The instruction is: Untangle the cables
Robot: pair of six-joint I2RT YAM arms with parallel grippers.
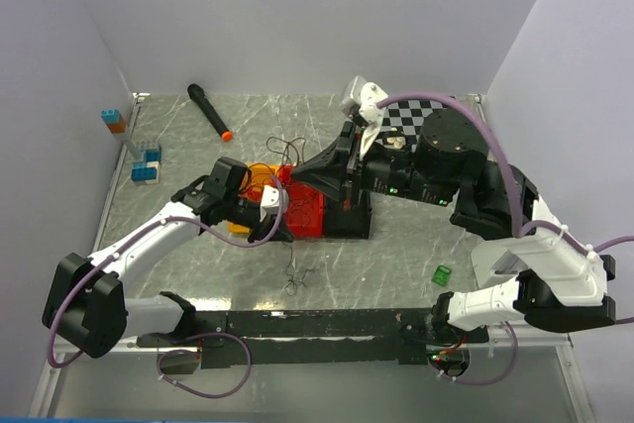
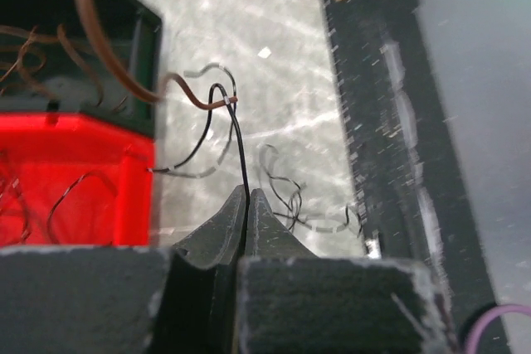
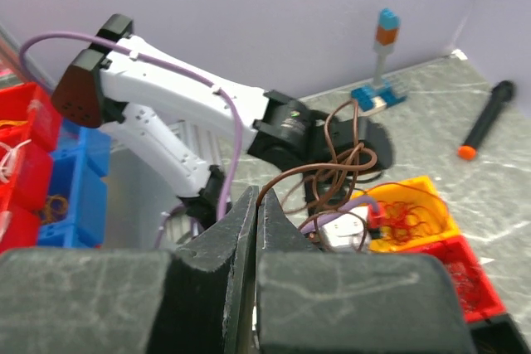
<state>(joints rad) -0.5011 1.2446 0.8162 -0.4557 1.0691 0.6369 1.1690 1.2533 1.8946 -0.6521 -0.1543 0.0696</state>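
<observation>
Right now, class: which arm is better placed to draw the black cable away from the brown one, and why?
Left, probably: the left gripper is shut on the black cable. The right gripper is shut on the brown cable, anchoring it.

We count 2 grippers: 1 left gripper (image 2: 247,198) and 1 right gripper (image 3: 255,198). Bins on the table total 3: 1 red bin (image 1: 307,215), 1 yellow bin (image 3: 390,244) left of it, 1 black bin (image 1: 352,223) right of it. Beyond and left of the red bin we count 1 marker (image 1: 210,112), 1 blue-and-orange block stack (image 1: 112,121) and 1 blue block stack (image 1: 147,165). Right of the red bin lies 1 green cube (image 1: 441,274). We cannot count the cables (image 2: 241,155) singly.
</observation>
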